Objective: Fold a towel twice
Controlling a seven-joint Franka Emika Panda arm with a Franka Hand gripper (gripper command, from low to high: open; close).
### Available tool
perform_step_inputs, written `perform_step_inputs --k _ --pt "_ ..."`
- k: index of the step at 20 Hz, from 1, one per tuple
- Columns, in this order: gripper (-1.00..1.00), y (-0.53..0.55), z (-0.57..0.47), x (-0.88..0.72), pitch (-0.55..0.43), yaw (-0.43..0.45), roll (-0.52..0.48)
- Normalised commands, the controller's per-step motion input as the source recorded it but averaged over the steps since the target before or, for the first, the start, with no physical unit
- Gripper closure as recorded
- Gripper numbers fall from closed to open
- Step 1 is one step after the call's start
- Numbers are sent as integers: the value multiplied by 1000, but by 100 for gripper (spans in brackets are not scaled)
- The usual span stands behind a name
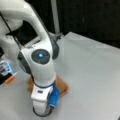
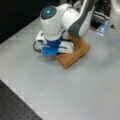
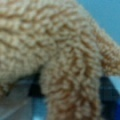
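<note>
Towel (image 2: 75, 53) lying on grey table (image 2: 75, 87), bunched into thick folded bundle, partly under arm (image 1: 40, 65) in both front views. Wrist view filled with terry loops (image 3: 57, 55) right at camera. Gripper (image 2: 61, 47) low, pressed against towel. Jaws hidden, can't tell if gripping.

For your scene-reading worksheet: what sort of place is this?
Probably a robotics lab: a white arm bends over a towel on a bare grey table, against dark backing.
</note>
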Motion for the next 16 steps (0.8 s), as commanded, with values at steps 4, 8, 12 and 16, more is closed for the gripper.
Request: perform_step_inputs --k 4,8,12,16 --pt "-100 -114 -211 -250 -95 -51 107" --pt "-100 -43 -201 -223 -97 -15 101" --pt "-100 -18 -156 -230 -94 9 84" --pt "-100 -21 -99 -256 -81 21 62"
